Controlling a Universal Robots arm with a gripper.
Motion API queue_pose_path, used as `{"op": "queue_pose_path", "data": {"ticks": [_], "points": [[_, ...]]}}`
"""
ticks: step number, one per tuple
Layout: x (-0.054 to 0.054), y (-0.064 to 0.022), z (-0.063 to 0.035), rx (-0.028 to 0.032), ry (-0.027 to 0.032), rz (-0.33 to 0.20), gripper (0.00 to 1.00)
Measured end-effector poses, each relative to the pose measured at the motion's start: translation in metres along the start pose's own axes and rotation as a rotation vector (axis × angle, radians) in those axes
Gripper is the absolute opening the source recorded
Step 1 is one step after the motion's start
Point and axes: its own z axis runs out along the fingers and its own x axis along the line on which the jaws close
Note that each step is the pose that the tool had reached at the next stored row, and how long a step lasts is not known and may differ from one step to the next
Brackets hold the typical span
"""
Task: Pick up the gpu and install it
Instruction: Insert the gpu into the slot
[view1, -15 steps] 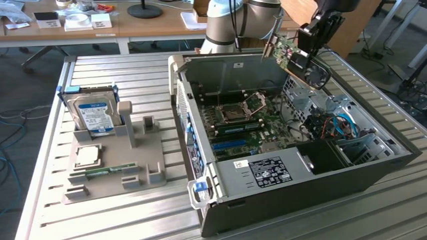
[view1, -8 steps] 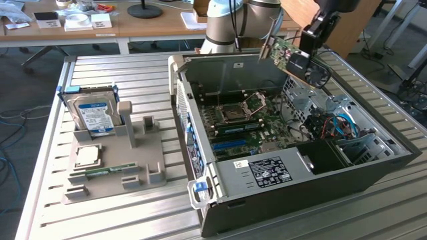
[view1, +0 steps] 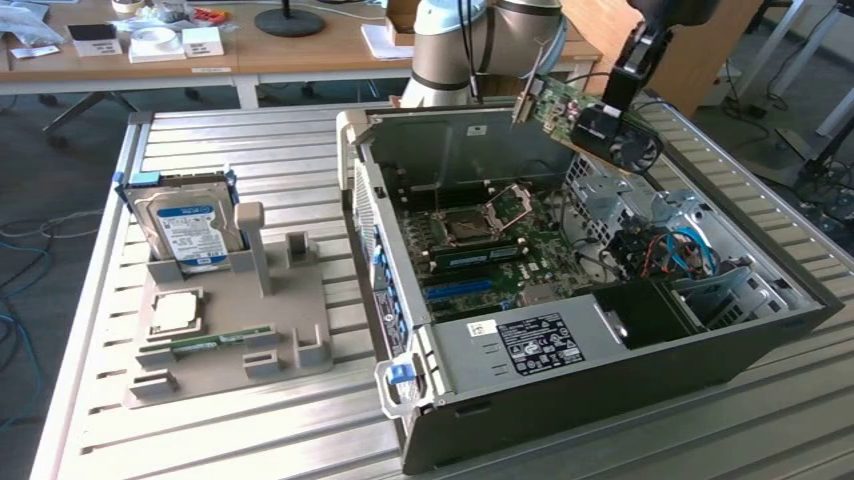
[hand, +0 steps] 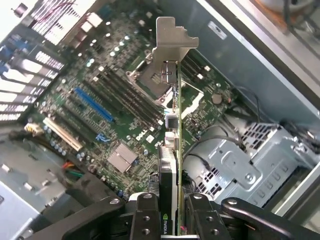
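The gpu (view1: 587, 120), a green card with a black fan and a metal end bracket, hangs tilted in the air above the open computer case (view1: 747, 320). My gripper (view1: 622, 92) is shut on it from above. In the wrist view the gpu (hand: 172, 145) runs edge-on away from my gripper (hand: 170, 217), its grey bracket at the far end, with a finger (hand: 145, 215) pressed on either side. Below it lies the motherboard (hand: 95, 75) with its blue slot (hand: 92, 105) and the bare processor socket (hand: 150, 82).
A grey holder tray (view1: 200, 330) on the slatted table, at the exterior view's left, carries a blue-labelled hard drive (view1: 187, 230), a processor chip (view1: 174, 312) and a green memory stick (view1: 207, 342). Drive cage and cables (view1: 674, 250) fill the case's right side.
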Motion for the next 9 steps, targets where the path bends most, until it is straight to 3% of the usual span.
{"op": "queue_pose_path", "data": {"ticks": [9], "points": [[0.0000,0.0000,0.0008,-0.0059,0.0051,-0.163,0.27]]}}
